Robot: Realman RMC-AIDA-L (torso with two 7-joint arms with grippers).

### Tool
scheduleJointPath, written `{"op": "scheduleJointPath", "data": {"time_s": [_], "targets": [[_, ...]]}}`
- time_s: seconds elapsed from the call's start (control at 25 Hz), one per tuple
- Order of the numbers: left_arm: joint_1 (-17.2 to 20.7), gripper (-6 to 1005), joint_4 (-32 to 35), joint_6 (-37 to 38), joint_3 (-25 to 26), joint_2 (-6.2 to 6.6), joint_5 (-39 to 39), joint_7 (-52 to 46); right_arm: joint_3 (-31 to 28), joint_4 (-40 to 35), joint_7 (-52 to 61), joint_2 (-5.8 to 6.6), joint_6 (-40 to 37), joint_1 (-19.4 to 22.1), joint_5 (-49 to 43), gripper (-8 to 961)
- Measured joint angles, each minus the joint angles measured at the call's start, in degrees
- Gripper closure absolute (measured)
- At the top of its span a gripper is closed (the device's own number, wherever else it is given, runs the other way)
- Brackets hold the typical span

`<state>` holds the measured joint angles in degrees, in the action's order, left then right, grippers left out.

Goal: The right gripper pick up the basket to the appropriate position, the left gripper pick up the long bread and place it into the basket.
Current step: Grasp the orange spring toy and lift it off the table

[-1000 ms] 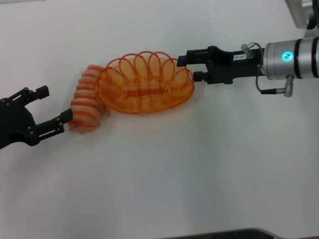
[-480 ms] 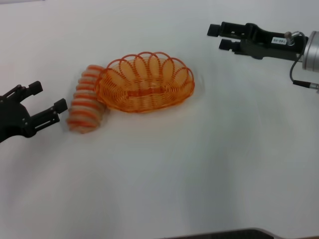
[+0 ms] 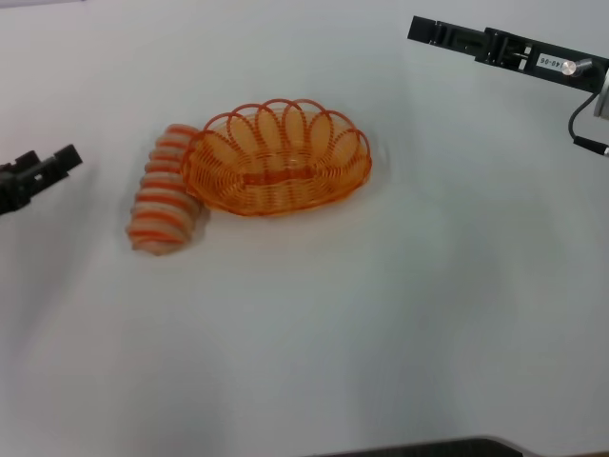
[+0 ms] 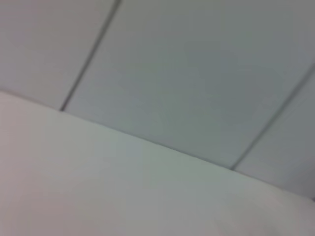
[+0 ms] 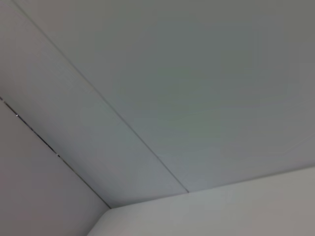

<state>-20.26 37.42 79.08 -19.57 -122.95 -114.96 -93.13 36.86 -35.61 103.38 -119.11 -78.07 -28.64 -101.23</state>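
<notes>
Touching the basket [image 3: 276, 162], the long bread [image 3: 164, 190] lies outside it.

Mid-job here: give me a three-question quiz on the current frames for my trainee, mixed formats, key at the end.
1. True or false: the long bread lies inside the basket.
2. Multiple choice: where is the right end effector in the head view?
A. gripping the basket rim
B. raised at the far right, well clear of the basket
C. resting on the loaf
3. Fill in: the left end effector sits at the far ____ edge of the head view, apart from the loaf.

Key:
1. False; the loaf lies on the table, against the basket's left end.
2. B
3. left
</notes>
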Motion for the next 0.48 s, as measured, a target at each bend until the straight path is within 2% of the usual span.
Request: {"op": "scheduleJointPath", "data": {"time_s": [0.16,0.32,0.48], "targets": [[-1.15,155,1.02,-0.72,-0.85,1.40,-1.04,-10.95,-1.17,0.03,-4.64,0.09,-1.53,0.02,0.07,169],[-3.83,155,1.93,-0.98,-3.76,3.14,-6.12,-22.45,-1.04,0.45,-10.97,0.27,-3.80,0.08,-0.36,172],[-6.92,155,2.38,-0.38,-5.44,4.31,-11.30,-27.46,-0.25,0.62,-15.14,0.14,-4.99,0.90,-3.22,175]]}}
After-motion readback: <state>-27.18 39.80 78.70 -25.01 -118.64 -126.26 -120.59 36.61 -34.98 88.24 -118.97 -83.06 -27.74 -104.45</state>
